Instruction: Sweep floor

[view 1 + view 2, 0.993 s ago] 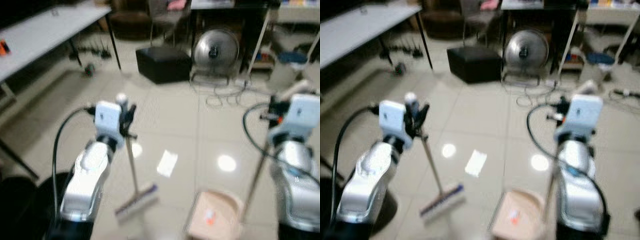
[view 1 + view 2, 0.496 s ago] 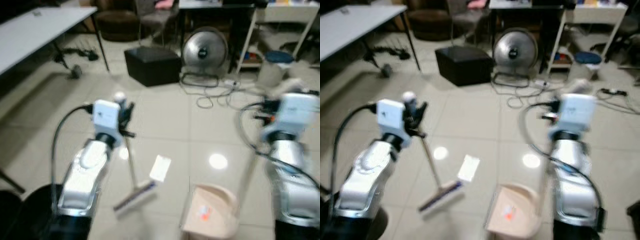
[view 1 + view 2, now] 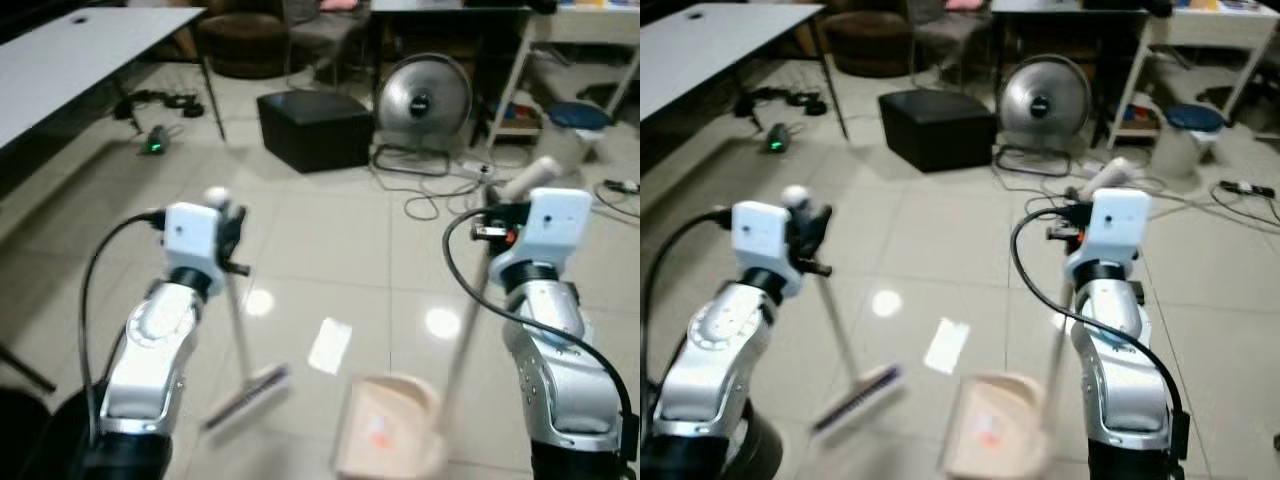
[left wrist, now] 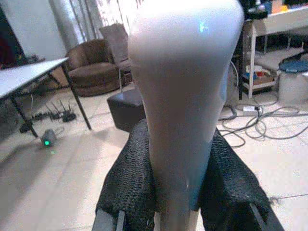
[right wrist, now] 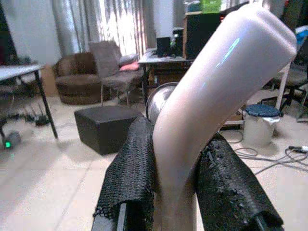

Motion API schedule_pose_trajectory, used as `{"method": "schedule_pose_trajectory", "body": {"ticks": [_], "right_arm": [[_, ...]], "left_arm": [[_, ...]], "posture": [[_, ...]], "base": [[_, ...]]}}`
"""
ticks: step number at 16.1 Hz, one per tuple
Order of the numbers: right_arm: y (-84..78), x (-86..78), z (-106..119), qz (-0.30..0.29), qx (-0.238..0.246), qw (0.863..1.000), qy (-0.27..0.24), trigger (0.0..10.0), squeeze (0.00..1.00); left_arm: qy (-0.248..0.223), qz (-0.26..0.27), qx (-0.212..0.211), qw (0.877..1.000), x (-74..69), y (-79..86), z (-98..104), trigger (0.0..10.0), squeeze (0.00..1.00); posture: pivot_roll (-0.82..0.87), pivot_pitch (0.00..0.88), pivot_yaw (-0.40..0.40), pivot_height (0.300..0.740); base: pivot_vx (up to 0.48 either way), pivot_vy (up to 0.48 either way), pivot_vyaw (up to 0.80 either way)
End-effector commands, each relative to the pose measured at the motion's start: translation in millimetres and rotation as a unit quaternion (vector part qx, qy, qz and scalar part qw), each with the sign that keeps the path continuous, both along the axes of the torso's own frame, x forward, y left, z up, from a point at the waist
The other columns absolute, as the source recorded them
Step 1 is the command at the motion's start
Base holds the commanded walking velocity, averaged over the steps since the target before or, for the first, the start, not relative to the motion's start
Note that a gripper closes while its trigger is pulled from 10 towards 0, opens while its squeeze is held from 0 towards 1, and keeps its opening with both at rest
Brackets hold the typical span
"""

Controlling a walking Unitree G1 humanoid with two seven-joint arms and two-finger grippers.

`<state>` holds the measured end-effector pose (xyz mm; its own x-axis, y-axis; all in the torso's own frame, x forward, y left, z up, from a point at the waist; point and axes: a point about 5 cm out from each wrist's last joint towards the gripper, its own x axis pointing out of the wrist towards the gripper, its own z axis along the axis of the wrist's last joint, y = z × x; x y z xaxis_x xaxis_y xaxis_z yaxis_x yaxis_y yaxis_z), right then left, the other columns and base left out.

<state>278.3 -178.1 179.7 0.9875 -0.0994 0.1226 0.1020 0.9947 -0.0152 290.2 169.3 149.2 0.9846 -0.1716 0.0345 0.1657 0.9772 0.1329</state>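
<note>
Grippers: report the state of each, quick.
Left gripper: closed on the broom handle.
Right gripper: closed on the dustpan handle.

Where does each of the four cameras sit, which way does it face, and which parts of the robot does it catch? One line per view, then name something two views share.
Left eye view: head, facing forward and down at the floor; both silver arms, broom, dustpan, paper scrap.
Right eye view: head, same scene, shifted sideways.
Left wrist view: left wrist, along the left gripper clamping the broom handle.
Right wrist view: right wrist, along the right gripper clamping the dustpan handle.
Shared: black box and fan in both eye views.
</note>
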Motion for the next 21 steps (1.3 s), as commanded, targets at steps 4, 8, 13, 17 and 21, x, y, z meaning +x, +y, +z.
{"method": "schedule_pose_trajectory", "body": {"ticks": [4, 8, 13, 17, 21], "right_arm": [[-11.0, -0.5, 7.6, -0.028, 0.001, 0.999, -0.02, 10.0, 0.0], [-14.8, -1.9, 6.5, -0.04, 0.013, 0.999, -0.02, 10.0, 0.0], [-15.4, -0.7, 7.4, -0.035, 0.009, 0.999, -0.022, 10.0, 0.0], [-14.4, -0.6, 6.2, -0.031, -0.003, 0.999, -0.02, 10.0, 0.0], [-15.1, -1.0, 5.4, -0.037, 0.006, 0.999, -0.018, 10.0, 0.0]], "left_arm": [[-0.027, -0.02, 0.0, 0.999, 2.7, -8.9, 11.8, 10.0, 0.0], [-0.026, -0.021, 0.003, 0.999, 1.3, -7.9, 11.0, 10.0, 0.0], [-0.026, -0.019, 0.002, 0.999, 2.0, -7.0, 11.2, 10.0, 0.0], [-0.025, -0.019, 0.003, 1.0, 1.3, -7.0, 10.2, 10.0, 0.0], [-0.025, -0.02, 0.002, 0.999, 3.0, -7.3, 10.7, 10.0, 0.0]], "posture": [[-0.03, 0.0, 0.063, 0.74], [-0.03, 0.0, 0.068, 0.74], [-0.03, 0.0, 0.065, 0.74], [-0.03, 0.0, 0.065, 0.74], [-0.04, 0.0, 0.068, 0.74]], "base": [[0.35, 0.0, 0.0], [0.351, 0.0, 0.0], [0.35, 0.0, 0.0], [0.351, 0.0, 0.0], [0.352, 0.0, 0.0]]}}
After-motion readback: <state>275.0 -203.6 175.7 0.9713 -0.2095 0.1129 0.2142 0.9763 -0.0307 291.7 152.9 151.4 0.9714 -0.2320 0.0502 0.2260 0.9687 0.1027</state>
